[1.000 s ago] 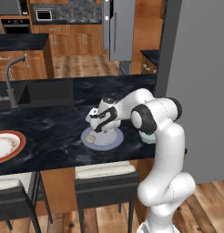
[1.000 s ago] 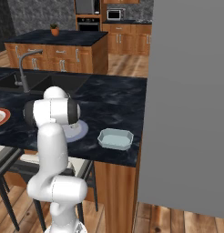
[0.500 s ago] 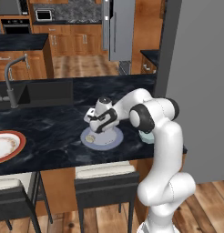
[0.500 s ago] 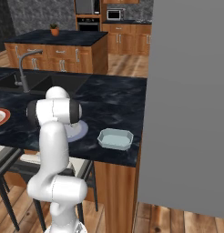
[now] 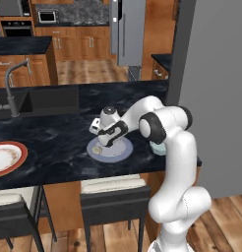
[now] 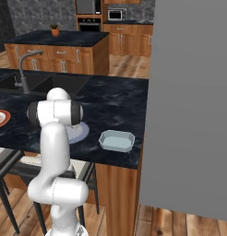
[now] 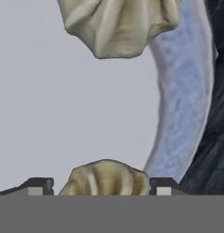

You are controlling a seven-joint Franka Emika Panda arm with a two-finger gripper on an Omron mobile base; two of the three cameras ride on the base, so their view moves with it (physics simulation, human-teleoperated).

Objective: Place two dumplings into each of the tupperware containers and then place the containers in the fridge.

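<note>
Hand view has the gripper [image 7: 102, 186] low over the round plate [image 7: 50, 118], fingers apart either side of a dumpling [image 7: 104, 179], not clearly gripping; the container [image 6: 116, 140] looks empty, fridge unvisited.

Dark marbled counter [image 5: 54, 142] across the middle of the left base view, with a black sink [image 5: 49, 101] and a grey curved faucet [image 5: 12, 86] at the left. Two dark stools with pale cushions [image 5: 113, 189] under the counter edge, at the bottom. Warm wooden plank floor [image 5: 91, 71] in the upper middle and again at the lower right. Wooden cabinets [image 5: 76, 47] along the far wall at the top, with a built-in oven [image 5: 15, 28] and a microwave [image 5: 46, 16] in the upper left. Large flat grey panel [image 6: 189, 106] at the right side of the right base view. Second island with dark top [image 6: 60, 39] in the upper left there, carrying a small potted plant [image 6: 55, 31].
</note>
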